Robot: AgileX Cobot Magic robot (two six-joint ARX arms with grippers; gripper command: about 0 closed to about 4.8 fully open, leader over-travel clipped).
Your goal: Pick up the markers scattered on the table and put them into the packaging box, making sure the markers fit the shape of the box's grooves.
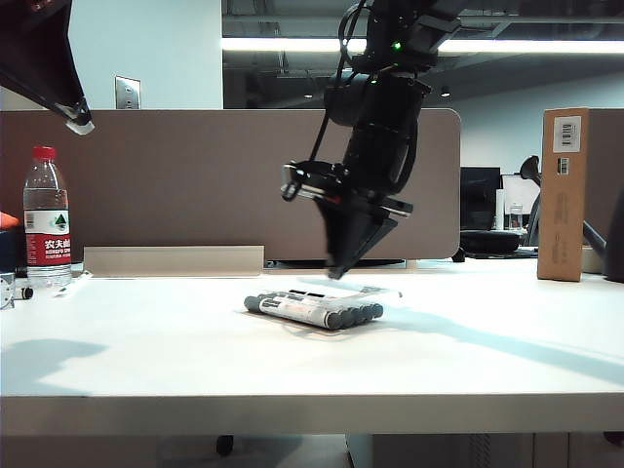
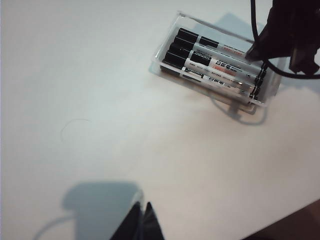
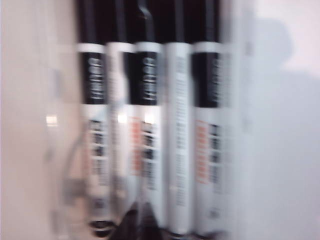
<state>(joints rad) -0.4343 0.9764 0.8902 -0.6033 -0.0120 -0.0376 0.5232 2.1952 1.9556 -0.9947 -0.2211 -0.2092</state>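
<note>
Several white-barrelled markers lie side by side in the clear packaging box at the middle of the table. My right gripper points down just above the back end of the markers, its fingers together and nothing between them; its own view is blurred. High at the far left, well clear of the table, my left gripper hangs shut and empty.
A water bottle with a red label stands at the left back of the table, with a small object beside it. A tall brown cardboard box stands at the right back. A brown partition runs behind the table.
</note>
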